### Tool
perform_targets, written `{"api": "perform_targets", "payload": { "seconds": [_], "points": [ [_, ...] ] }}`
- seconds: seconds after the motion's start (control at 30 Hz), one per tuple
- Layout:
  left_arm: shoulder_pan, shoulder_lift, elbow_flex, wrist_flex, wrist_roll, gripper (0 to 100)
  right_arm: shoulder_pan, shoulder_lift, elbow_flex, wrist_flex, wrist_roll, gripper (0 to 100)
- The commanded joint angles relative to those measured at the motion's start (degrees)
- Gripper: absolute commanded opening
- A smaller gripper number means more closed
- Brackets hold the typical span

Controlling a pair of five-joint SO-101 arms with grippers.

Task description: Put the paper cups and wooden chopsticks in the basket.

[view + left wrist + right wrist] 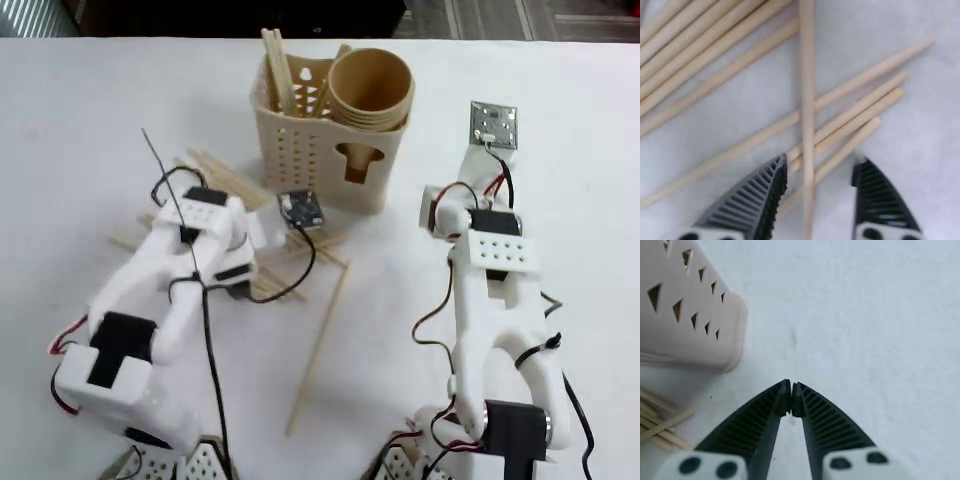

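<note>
Chopsticks (806, 75) lie crisscrossed beneath the spread left claw (822, 161), near the basket (300, 152).

a white desk (100, 120) spreads across the whole view. a small square silver plate (493, 125) lies flat on it near the far edge. beyond that edge runs a dark strip (250, 15).

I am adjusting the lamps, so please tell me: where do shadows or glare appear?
High view: even light, the basket casts only a faint shadow on the table, no glare. Left wrist view: the wooden chopsticks throw thin soft shadows. Right wrist view: a dim shadow lies along the basket's base.
</note>
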Motion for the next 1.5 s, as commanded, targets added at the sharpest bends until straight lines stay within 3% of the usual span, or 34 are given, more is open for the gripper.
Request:
{"api": "perform_targets", "payload": {
  "seconds": [0.0,0.2,0.77,1.1,1.3,1.47],
  "points": [
    [1.8,-0.1,-2.0,1.0,0.7,11,0.6,-2.2,-0.5,-0.9,0.2,2.1],
    [2.2,-1.3,0.0,2.4,0.6,2,0.6,-2.2,-0.5,-0.9,0.2,2.1],
    [1.6,-25.1,12.7,5.1,1.2,2,0.6,-2.2,-0.5,-0.9,0.2,2.1],
    [-0.6,-41.3,5.0,15.6,1.8,2,0.6,-2.2,-0.5,-0.9,0.2,2.1],
    [0.2,-47.9,-9.1,14.6,13.3,2,0.6,-2.2,-0.5,-0.9,0.2,2.1],
    [1.6,-46.4,-18.4,4.1,25.1,2,0.6,-2.2,-0.5,-0.9,0.2,2.1]
  ]
}}
